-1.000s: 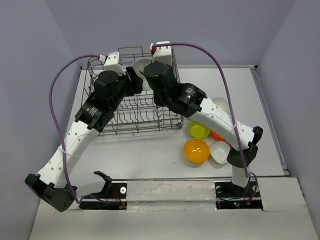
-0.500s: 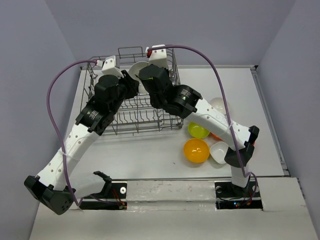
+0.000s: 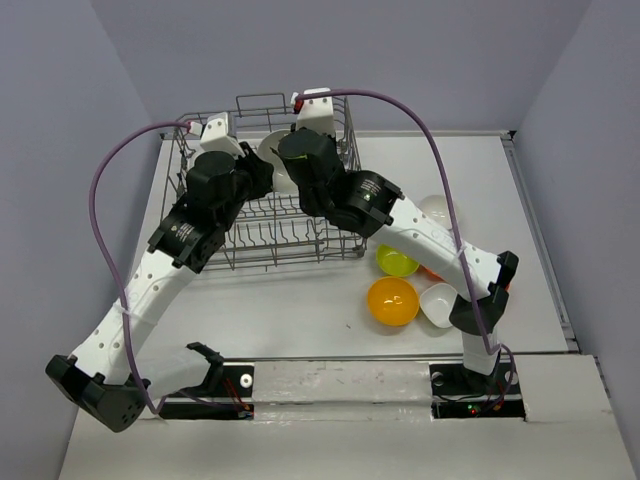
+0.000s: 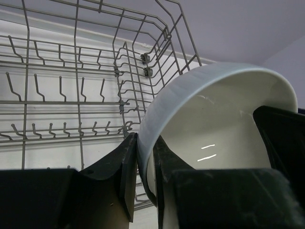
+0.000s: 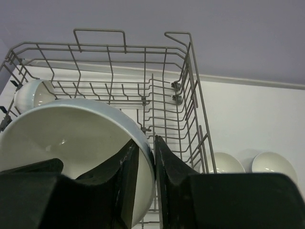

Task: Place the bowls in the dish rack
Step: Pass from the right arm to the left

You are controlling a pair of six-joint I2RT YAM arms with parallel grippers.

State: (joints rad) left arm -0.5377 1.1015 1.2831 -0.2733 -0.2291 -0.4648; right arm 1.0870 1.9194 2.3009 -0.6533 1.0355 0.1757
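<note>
Both of mine are loaded: left gripper [image 4: 145,157] pinches the rim of a white bowl [image 4: 214,109], which stands tilted on edge, and right gripper [image 5: 147,152] is opening on the opposite rim of the same bowl [image 5: 71,129]. The dish rack [image 5: 190,95] lies just below and ahead, tines up (edge-down entry, I reckon). From above, my arms cover part of the bowl, and I can't tell which slot sits under it

I count one dish rack [image 3: 270,262] and eight bowls. Two are at the rack: one white bowl [image 4: 214,109] held over it between the left tool [image 4: 144,162] and the right tool, and another white bowl in the rack. Six sit on the surface [image 3: 280,300] right of the rack:
- the nearer round white bowl [image 5: 224,163]
- the farther round white bowl [image 5: 274,164]
- one squarish white bowl [image 3: 437,303]
- one lime green bowl [image 3: 397,262]
- one orange-yellow bowl [image 3: 392,301]
- one red-orange bowl [image 3: 431,270], mostly hidden
</note>
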